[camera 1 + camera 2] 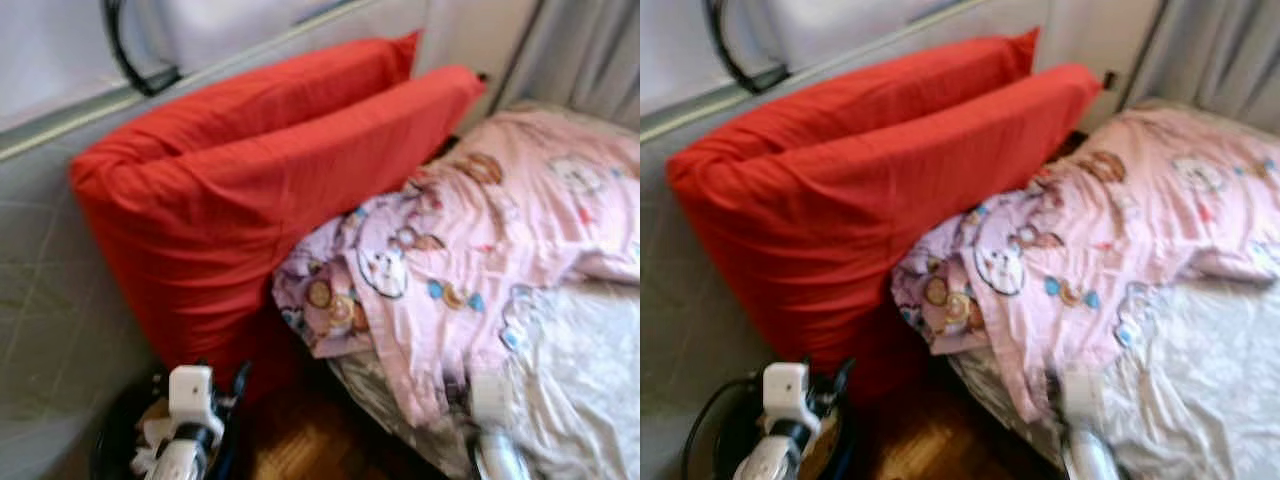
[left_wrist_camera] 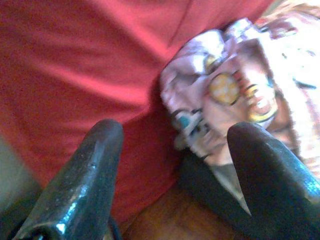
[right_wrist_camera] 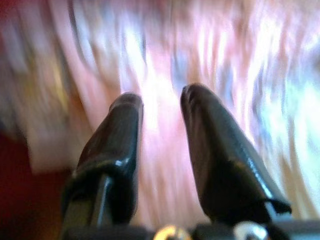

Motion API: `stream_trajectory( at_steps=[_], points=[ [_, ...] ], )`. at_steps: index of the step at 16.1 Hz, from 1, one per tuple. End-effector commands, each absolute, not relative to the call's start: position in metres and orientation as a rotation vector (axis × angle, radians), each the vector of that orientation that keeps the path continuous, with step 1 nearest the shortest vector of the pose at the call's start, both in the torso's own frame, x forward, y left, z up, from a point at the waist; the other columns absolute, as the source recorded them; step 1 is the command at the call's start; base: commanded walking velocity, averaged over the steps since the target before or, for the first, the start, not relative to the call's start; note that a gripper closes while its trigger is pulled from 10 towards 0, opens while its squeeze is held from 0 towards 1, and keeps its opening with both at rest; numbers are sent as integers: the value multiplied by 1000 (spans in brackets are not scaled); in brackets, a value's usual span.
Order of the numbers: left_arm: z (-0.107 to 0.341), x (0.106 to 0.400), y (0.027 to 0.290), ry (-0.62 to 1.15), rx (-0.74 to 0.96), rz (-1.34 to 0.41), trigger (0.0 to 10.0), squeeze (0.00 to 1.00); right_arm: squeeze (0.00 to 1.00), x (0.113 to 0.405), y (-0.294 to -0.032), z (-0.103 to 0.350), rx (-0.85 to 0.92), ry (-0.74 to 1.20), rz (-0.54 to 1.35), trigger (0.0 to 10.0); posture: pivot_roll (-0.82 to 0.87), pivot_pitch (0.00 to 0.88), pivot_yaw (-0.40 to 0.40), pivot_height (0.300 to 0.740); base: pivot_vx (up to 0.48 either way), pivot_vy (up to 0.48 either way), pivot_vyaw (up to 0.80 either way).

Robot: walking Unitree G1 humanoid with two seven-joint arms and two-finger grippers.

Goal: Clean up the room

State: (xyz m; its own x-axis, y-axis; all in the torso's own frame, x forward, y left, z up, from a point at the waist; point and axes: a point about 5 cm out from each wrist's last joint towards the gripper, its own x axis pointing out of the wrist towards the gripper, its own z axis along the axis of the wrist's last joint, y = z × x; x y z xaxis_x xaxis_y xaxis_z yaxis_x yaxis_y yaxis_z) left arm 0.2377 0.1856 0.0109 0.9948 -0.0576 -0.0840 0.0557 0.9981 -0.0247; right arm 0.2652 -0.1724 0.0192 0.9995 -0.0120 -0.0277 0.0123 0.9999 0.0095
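One folded red mattress leans against the wall beside the bed [image 1: 590,370]. One pink patterned blanket [image 1: 470,250] lies bunched on the bed, its corner hanging over the edge. The left tool [image 2: 172,150], spread wide, points at that corner. The right tool [image 3: 160,102], narrowly parted, hovers just over the blanket.
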Motion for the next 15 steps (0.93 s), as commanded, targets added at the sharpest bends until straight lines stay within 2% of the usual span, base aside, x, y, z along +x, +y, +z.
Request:
stream_trajectory(
  at_steps=[1,3,8,13,15],
  points=[
    [9,233,185,104,-21,-53,10000,0,0,271,-171,33,9,-47,-1,10000,-8,87,19,740,0,0,0],
    [24,234,185,62,-16,-56,10000,0,0,270,-173,41,-20,-104,3,10000,-6,79,21,740,0,0,0],
    [32,229,186,75,-17,-36,10000,0,0,250,-173,20,-17,40,-15,10000,-4,85,19,740,0,0,0],
    [33,232,188,101,-15,-22,10000,0,0,249,-169,18,-36,79,6,10000,-3,115,19,740,0,0,0],
    [34,233,188,107,-14,-22,10000,0,0,249,-169,17,-42,90,6,10000,-3,125,20,740,0,0,597]
  ],
)
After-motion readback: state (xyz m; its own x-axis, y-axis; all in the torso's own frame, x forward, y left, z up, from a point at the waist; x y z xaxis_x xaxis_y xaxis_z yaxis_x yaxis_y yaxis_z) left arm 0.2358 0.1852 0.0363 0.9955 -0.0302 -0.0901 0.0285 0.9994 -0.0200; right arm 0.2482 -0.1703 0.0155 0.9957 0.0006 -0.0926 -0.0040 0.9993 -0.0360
